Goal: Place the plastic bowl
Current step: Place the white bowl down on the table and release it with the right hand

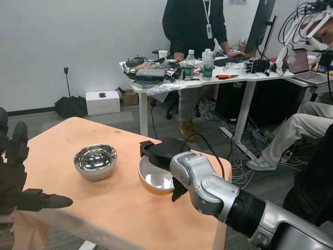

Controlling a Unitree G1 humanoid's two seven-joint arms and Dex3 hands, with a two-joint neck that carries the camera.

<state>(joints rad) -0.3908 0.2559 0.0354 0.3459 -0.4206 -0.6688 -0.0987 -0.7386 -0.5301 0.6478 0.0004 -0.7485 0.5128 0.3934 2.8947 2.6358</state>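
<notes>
The plastic bowl, orange outside and pale inside, is at the table's right side, on or just above the cloth; I cannot tell which. My right hand comes over its far rim and grips it, with a finger hooked down at the near right rim. To the left of it a shiny steel bowl stands upright, a small gap away. My left hand hangs at the table's left edge, fingers spread, holding nothing.
A peach cloth covers the table. Behind stands a cluttered white desk with bottles and tools, and a person stands at it. Another person's legs show at the right. Cables lie on the floor.
</notes>
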